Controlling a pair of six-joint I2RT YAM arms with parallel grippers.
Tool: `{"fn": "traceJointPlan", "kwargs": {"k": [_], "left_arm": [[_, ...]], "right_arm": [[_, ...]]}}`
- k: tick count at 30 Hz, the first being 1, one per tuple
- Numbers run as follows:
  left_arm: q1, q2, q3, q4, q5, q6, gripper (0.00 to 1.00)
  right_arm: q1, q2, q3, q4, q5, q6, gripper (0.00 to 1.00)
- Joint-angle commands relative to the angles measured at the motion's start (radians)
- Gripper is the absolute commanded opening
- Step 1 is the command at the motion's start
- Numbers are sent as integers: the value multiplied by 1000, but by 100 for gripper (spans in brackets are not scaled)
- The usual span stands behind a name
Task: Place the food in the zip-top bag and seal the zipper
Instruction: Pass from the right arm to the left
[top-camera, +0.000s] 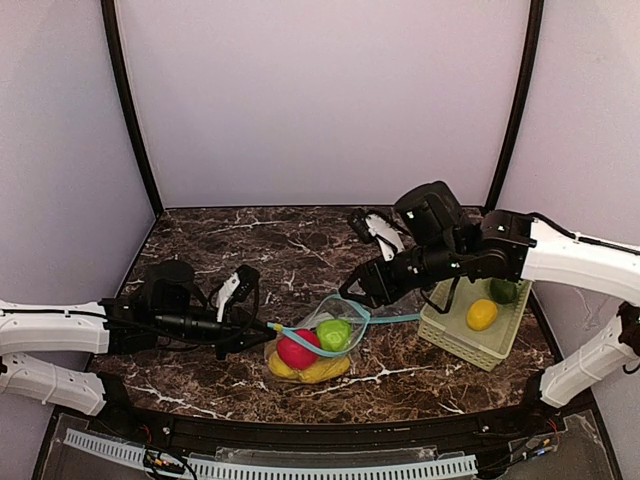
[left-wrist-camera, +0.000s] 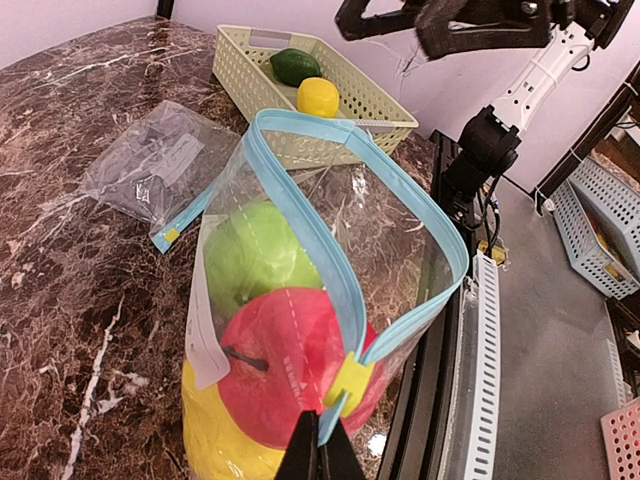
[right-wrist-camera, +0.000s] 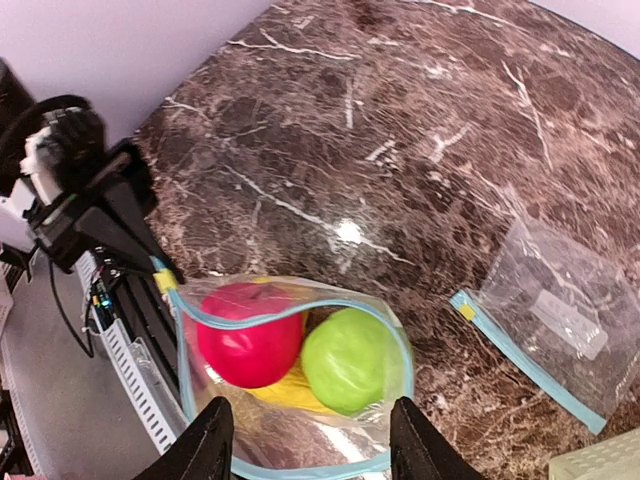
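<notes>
Pale lilac walls (top-camera: 320, 100) enclose a dark marbled table (top-camera: 250, 240). The open bag (left-wrist-camera: 400, 240) holds red, green and yellow fruits (right-wrist-camera: 250, 335); two more lie in the basket (top-camera: 450, 338) right of it. The left gripper (left-wrist-camera: 320, 440) pinches its zipper end; the right gripper (right-wrist-camera: 315, 440) hovers above, jaws apart.

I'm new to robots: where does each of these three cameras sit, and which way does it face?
Top external: above and behind the arms, facing down at the table; both arms, left gripper and right gripper show.
Left wrist: low, facing across the zip-top bag to the basket; its shut fingertips show.
Right wrist: facing down into the bag; its open fingers show.
Both wrist views share the red fruit.
</notes>
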Motion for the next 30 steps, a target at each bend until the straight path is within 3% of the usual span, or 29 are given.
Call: {"fn": "traceJointPlan", "kwargs": {"k": [1,6,14,30], "left_arm": [[-4,-33,28,-23,22,0,1],[-5,-65,20,-17,24,-14,1],[-4,-83,17,-27,34,-22,1],[-5,-83,20,-26,44,-26,1]], "right_arm": [[84,12,54,65,-32,-161,50],[172,111,94,172,-99,-242,43],[182,227,118,302,-151,-308,35],[167,314,156,318,-213,-385,30]]}}
